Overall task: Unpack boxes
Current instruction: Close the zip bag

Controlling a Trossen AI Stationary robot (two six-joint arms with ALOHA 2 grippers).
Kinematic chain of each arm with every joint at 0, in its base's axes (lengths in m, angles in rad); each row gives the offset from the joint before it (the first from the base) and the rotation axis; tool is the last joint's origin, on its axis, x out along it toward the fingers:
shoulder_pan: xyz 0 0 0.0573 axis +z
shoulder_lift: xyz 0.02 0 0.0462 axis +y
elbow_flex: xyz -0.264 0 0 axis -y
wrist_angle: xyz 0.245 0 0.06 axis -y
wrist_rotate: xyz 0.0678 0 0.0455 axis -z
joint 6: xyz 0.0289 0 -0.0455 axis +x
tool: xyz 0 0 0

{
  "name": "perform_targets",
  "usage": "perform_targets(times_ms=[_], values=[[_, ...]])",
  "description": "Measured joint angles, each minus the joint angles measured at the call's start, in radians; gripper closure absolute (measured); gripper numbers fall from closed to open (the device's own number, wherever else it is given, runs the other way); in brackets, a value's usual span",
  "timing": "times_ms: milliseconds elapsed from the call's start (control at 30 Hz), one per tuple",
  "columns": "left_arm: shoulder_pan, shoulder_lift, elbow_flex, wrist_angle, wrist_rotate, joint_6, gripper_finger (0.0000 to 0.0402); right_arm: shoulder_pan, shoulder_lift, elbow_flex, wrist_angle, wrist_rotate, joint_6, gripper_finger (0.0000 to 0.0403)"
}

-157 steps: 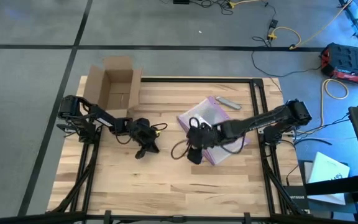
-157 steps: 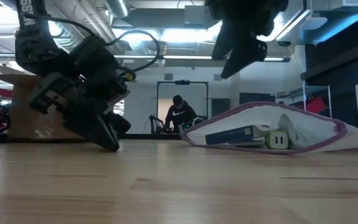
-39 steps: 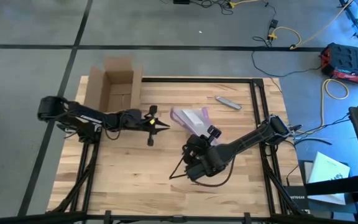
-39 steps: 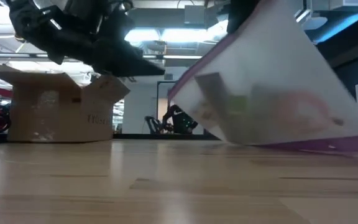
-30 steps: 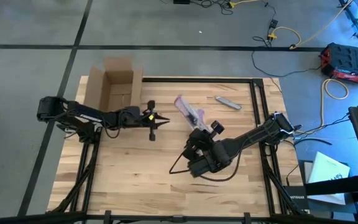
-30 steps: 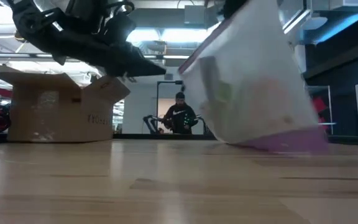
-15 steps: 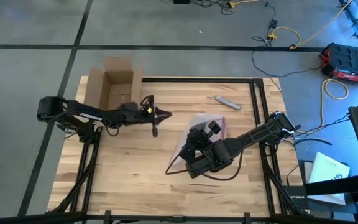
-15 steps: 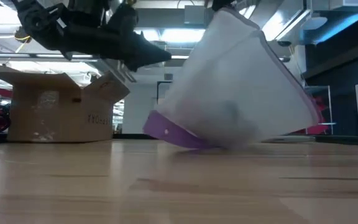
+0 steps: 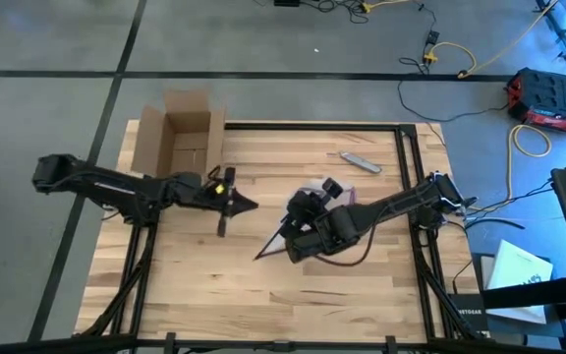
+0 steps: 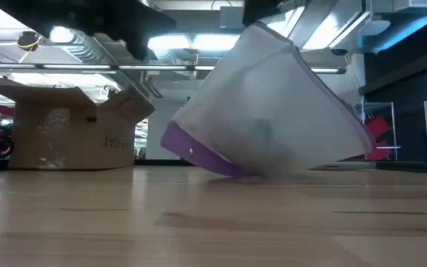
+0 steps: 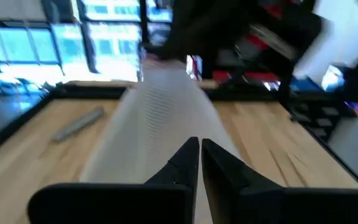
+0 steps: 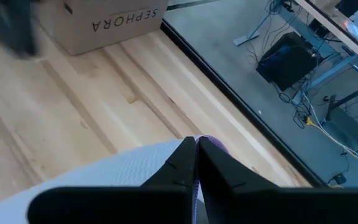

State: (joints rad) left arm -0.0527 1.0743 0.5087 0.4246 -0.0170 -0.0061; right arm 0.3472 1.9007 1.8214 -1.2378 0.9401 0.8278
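The open box (image 9: 180, 141) sits at the surface's far left corner, nearest the left pincer (image 9: 247, 206), which is closed and empty. The right pincer (image 12: 196, 163), mid-surface, pinches the clear bag (image 10: 273, 111) aloft.

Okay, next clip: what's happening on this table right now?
The right gripper is shut on the clear plastic bag with the purple zip edge, holding it tilted above mid-table. The left gripper, shut and holding nothing, points toward the bag. The open cardboard box sits at the table's far left corner, and a small grey tool lies apart.
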Motion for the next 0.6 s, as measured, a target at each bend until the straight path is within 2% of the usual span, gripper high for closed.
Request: perform_targets(times_ms=[67,200,300,400,467,533,600], values=[[-0.015,-0.049,0.0,-0.088,0.003,-0.041,0.0381,-0.022,0.0,0.0,0.049,-0.03,-0.053,0.0403],[-0.065,-0.096,-0.001,-0.2,0.012,-0.26,0.0349,-0.068,0.0,0.0,0.186,-0.109,-0.18,0.0403],[-0.142,-0.088,0.0,-0.207,0.003,-0.263,0.0319,-0.102,0.0,0.0,0.291,-0.145,-0.307,0.0403],[-0.211,-0.039,0.0,-0.233,-0.093,-0.254,0.0287,-0.138,0.0,0.0,0.356,-0.187,-0.404,0.0403],[-0.243,0.0,-0.002,-0.201,-0.143,-0.322,0.0266,-0.163,0.0,0.0,0.368,-0.235,-0.441,0.0403],[-0.266,0.038,-0.001,-0.092,-0.18,-0.382,0.0247,-0.188,0.002,-0.006,0.38,-0.28,-0.473,0.0403],[-0.292,0.086,0.001,-0.006,-0.211,-0.379,0.0231,-0.21,0.004,-0.013,0.388,-0.315,-0.508,0.0403]])
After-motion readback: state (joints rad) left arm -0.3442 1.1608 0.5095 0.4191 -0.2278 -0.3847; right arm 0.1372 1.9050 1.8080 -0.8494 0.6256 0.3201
